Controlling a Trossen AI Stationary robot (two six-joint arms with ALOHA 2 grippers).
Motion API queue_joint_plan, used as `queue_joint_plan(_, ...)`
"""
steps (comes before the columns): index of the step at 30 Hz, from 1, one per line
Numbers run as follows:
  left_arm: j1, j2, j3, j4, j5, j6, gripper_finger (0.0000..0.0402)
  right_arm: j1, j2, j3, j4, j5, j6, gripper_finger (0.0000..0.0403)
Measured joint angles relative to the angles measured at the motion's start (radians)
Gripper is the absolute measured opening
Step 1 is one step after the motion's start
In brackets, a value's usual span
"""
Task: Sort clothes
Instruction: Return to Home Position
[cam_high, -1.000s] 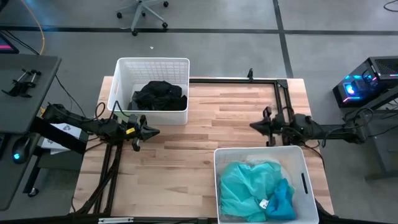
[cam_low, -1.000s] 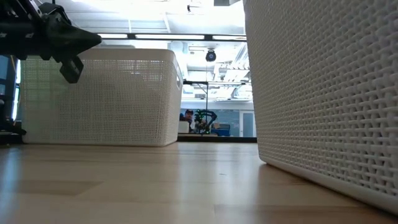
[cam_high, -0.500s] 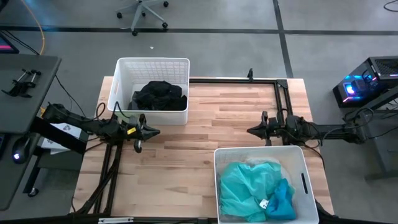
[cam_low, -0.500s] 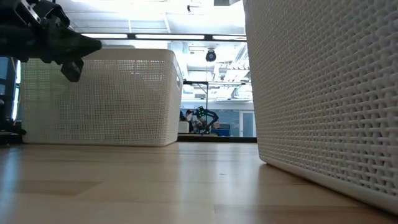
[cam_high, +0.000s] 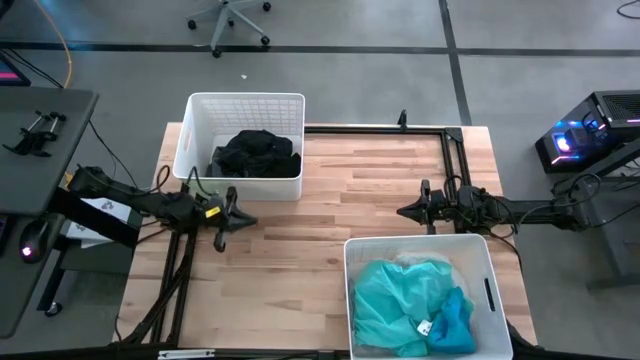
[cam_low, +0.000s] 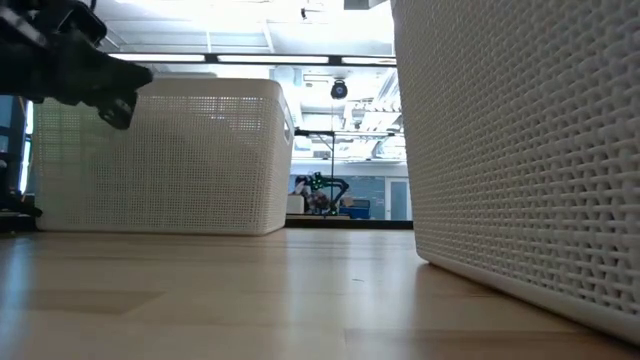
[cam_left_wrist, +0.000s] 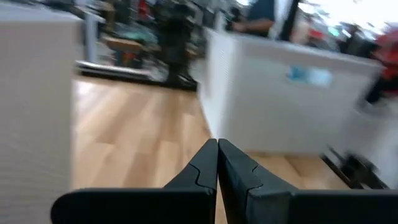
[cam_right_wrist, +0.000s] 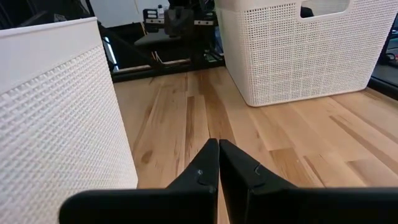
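1. The left gripper (cam_high: 241, 216) hovers over the light wooden table (cam_high: 330, 190), its two dark fingers pressed together and holding nothing.
2. The heap of black fabric garments (cam_high: 255, 152) lies in the white lattice plastic bin (cam_high: 245, 98) at the table's far left corner. It is just beyond that gripper and apart from it.
3. The right gripper (cam_high: 404, 211) hovers towards the table's right side, its fingers also pressed together and empty.
4. The turquoise garments (cam_high: 395, 300) and a bright blue one (cam_high: 455, 322) fill the second white bin (cam_high: 415, 240) at the front edge. They lie close beside the right gripper, not touching it.
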Motion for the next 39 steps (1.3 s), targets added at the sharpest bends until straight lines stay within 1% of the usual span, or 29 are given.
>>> queue_joint_plan(3, 0.000, 0.001, 0.000, -0.032, 0.080, 0.025, 0.0000, 0.000, 0.000, 0.000, 0.000, 0.000, 0.000, 0.0000)
queue_joint_plan(6, 0.000, -0.004, 0.000, -0.031, 0.133, 0.067, 0.0000, 0.000, 0.000, 0.000, -0.001, 0.000, 0.000, 0.0000)
queue_joint_plan(11, 0.006, -0.061, 0.000, -0.075, 0.178, 0.140, 0.0000, 0.000, 0.000, 0.000, -0.001, 0.001, 0.000, 0.0000)
queue_joint_plan(13, 0.018, -0.096, 0.000, -0.097, 0.177, 0.171, 0.0000, 0.000, 0.000, 0.000, -0.002, 0.001, 0.000, 0.0000)
queue_joint_plan(16, 0.038, -0.136, 0.000, -0.115, 0.147, 0.217, 0.0000, 0.000, 0.000, 0.000, -0.002, 0.001, 0.000, 0.0000)
queue_joint_plan(22, 0.047, -0.143, 0.000, -0.140, 0.096, 0.230, 0.0000, 0.000, 0.000, 0.000, -0.002, 0.001, 0.000, 0.0000)
queue_joint_plan(33, 0.035, -0.144, 0.000, -0.140, 0.087, 0.230, 0.0000, 0.000, 0.000, 0.000, -0.003, 0.001, 0.000, 0.0000)
queue_joint_plan(36, 0.007, -0.155, 0.000, -0.138, 0.092, 0.230, 0.0000, 0.000, 0.000, 0.000, -0.003, 0.001, 0.000, 0.0000)
queue_joint_plan(39, 0.008, -0.183, 0.000, -0.143, 0.094, 0.230, 0.0000, 0.000, 0.000, 0.000, -0.003, 0.001, 0.000, 0.0000)
